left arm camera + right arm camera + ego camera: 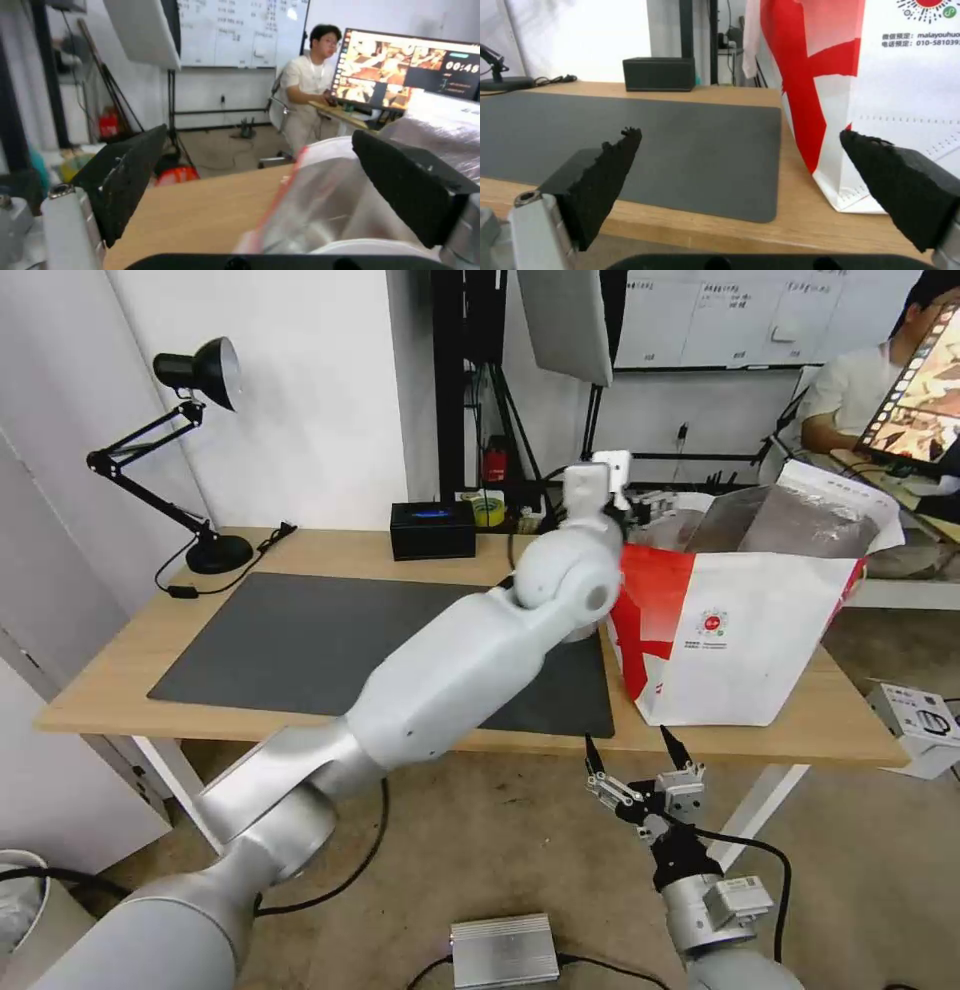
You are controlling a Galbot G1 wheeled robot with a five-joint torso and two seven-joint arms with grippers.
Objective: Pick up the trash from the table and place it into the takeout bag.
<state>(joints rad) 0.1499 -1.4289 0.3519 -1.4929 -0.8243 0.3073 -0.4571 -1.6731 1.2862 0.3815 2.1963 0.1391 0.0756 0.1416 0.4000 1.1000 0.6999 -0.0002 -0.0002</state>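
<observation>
1. Head view: left arm reaches across the table (300, 555) to the bag (745, 635) mouth. Mat (300, 640) bare; no trash seen on it. Right gripper (640, 750) open, empty, in front of the table edge.
2. Left wrist view: left gripper (260, 176) jaws wide apart, empty, at the foil-lined rim. Risk: withdrawing could snag the lining and tip the bag.
3. Right wrist view: lamp (500, 77) and box (659, 74) at the table's back edge.

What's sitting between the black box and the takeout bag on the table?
In the head view, the left arm crosses that stretch between the black box and the takeout bag, hiding the table there.
</observation>
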